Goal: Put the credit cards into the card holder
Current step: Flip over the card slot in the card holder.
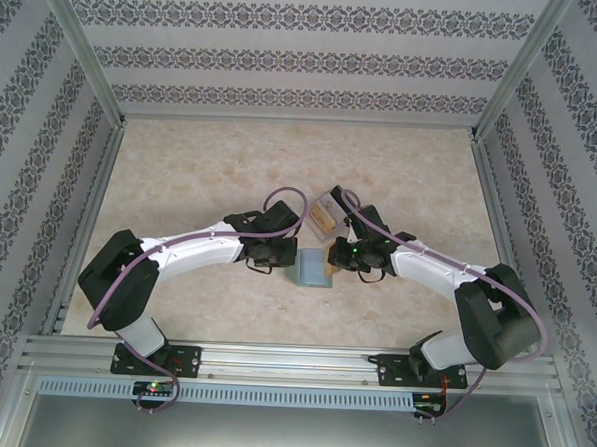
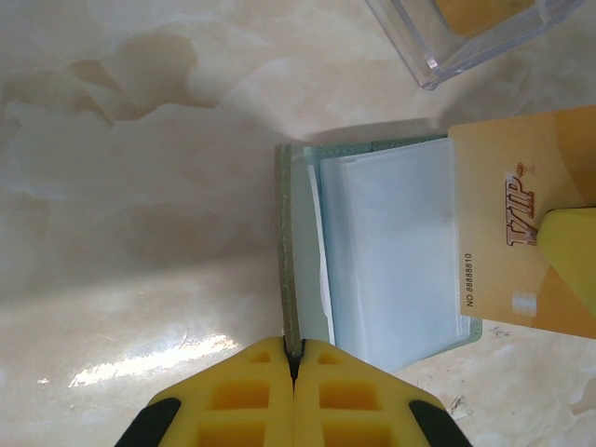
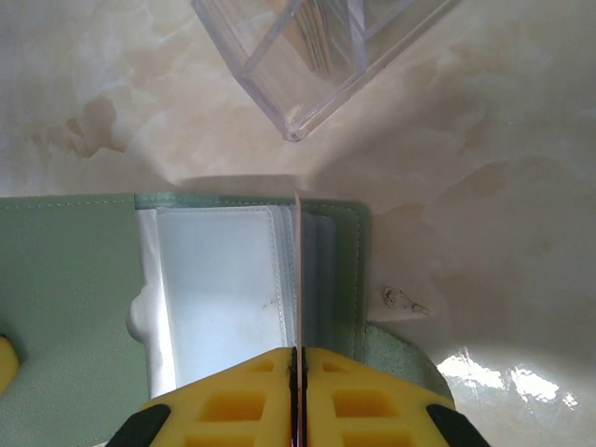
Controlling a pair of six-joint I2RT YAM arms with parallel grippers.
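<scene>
Card holder (image 1: 311, 271) lies open in the middle of the surface (image 1: 182, 157), between both arms. Left tool (image 2: 294, 352), at its 9 o'clock, is pinched tight on the edge of the green cover, holding it raised. Right tool (image 3: 297, 356), reaching in from 3 o'clock, is clamped on an orange credit card (image 2: 507, 233), which shows edge-on from its own wrist. Clear box (image 1: 326, 213) sits just at the holder's 12 o'clock, not touching.

Judgement: the card is being fed toward the clear sleeves (image 2: 391, 251). It should go in low and square to the sleeve mouth, sliding toward 9 o'clock with the cover held up.

Hard to tell: whether the leading edge is inside a sleeve or only lying over it. Box contents are blurred and cropped.
</scene>
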